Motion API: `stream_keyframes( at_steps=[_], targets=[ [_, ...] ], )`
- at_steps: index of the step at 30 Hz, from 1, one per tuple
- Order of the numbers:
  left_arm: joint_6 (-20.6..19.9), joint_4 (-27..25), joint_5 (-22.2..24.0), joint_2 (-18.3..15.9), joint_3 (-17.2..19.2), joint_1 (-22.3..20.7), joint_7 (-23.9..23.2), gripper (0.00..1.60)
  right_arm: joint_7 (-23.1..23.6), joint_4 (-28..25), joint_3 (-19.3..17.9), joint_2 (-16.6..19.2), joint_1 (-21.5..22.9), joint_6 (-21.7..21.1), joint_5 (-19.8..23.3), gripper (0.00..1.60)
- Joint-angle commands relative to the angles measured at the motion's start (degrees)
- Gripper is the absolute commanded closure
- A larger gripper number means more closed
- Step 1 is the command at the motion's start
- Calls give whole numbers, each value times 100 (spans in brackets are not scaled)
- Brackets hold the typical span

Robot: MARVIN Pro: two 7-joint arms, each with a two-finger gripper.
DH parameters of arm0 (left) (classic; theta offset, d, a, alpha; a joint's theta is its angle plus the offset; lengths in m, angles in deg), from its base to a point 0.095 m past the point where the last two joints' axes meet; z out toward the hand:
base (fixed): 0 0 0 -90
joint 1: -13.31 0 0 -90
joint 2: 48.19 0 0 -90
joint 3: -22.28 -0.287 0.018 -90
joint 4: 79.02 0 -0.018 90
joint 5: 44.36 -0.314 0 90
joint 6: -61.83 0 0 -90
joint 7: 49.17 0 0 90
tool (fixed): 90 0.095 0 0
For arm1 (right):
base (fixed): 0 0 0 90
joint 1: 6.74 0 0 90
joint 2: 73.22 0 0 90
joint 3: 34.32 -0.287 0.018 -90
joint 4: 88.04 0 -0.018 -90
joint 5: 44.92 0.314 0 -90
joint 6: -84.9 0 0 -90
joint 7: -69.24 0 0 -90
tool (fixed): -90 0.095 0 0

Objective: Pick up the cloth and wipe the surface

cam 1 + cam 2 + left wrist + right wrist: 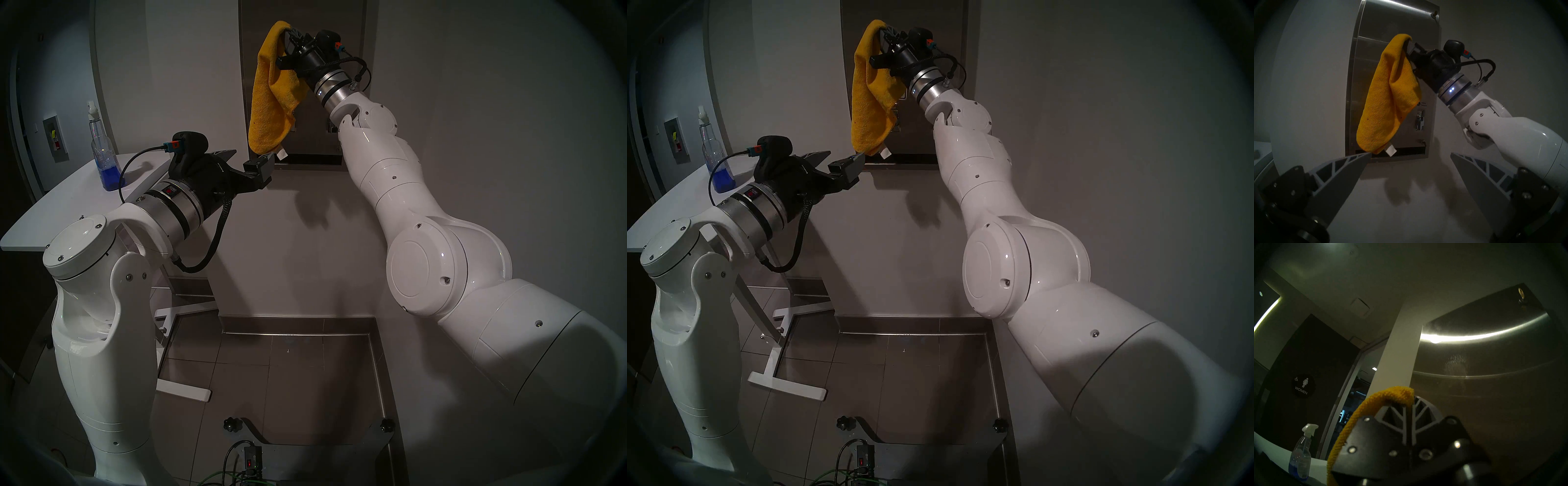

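The mustard-yellow cloth (271,95) (871,91) (1390,98) hangs against the brushed steel dispenser panel, the surface (310,139) (915,135) (1376,18) (1491,378). My right gripper (288,32) (886,30) (1411,45) (1411,402) is shut on the cloth's top fold (1373,400), high up and close to the panel. The cloth's white tag (1390,150) dangles over the dark slot (1410,151). Lower down, my left gripper (252,153) (846,154) (1411,153) is open and empty just below the cloth's bottom corner; whether a fingertip touches it I cannot tell.
A spray bottle (105,159) (715,163) (1301,458) of blue liquid stands on the white table (68,203) at the left, whose legs (183,390) spread over the tiled floor. A coin mechanism (1420,119) sits right of the cloth. The WOMEN sign (1303,386) marks a dark door.
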Motion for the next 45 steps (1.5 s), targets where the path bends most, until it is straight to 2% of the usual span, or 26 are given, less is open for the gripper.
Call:
stream_keyframes(
  at_steps=[1,3,8,12,15,19,26,35,45],
  targets=[
    [61,-141,-2,-5,18,-127,0,0,245,-666,-54,-175,-276,-51,221,160],
    [62,-142,-5,-3,18,-129,-4,0,323,-883,-121,-234,-381,-67,325,160],
    [63,-144,-9,0,19,-130,-7,0,432,-1037,-165,-279,-501,-104,408,160],
    [64,-145,-13,3,20,-132,-11,0,546,-1434,-198,-348,-744,-227,481,160],
    [64,-146,-15,4,20,-133,-12,0,584,-1478,-211,-362,-778,-258,507,160],
    [65,-147,-21,7,21,-135,-16,0,663,-1870,-227,-425,-1011,-436,544,160],
    [67,-147,-29,12,22,-138,-20,0,714,-2263,-229,-484,-1241,-660,555,160],
    [64,-147,-39,19,23,-135,-30,0,1017,-2919,95,-682,-1909,-1351,511,160],
    [61,-142,-47,25,24,-130,-41,0,1368,-3579,351,-597,-2339,-1971,496,160]
  ],
)
